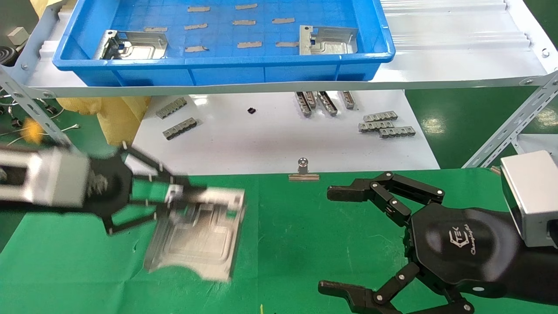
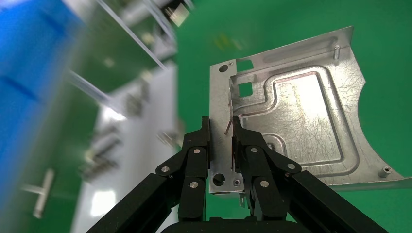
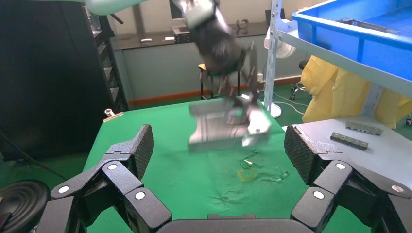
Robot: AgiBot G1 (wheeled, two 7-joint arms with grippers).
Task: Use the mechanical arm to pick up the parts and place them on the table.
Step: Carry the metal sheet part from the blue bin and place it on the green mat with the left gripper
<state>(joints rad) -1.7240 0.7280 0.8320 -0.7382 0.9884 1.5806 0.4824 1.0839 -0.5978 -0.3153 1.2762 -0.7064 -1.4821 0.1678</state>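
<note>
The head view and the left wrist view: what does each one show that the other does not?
Only the head view shows two more parts lying in the blue tray, and the open right hand.

Only the left wrist view shows the left hand's fingers pinching the plate's edge.

Both show the left hand holding a metal part above the green table.

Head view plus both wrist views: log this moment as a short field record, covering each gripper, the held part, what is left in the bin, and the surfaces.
left gripper: shut on one edge of a metal plate, over the green table
plate contact with table: none
right gripper: open, empty, high over the green table at the robot's right
blue bin: on the upper shelf, two plates left, plus grey tape scraps
white tabletop: ribbed grey strips, beyond the green table
</note>
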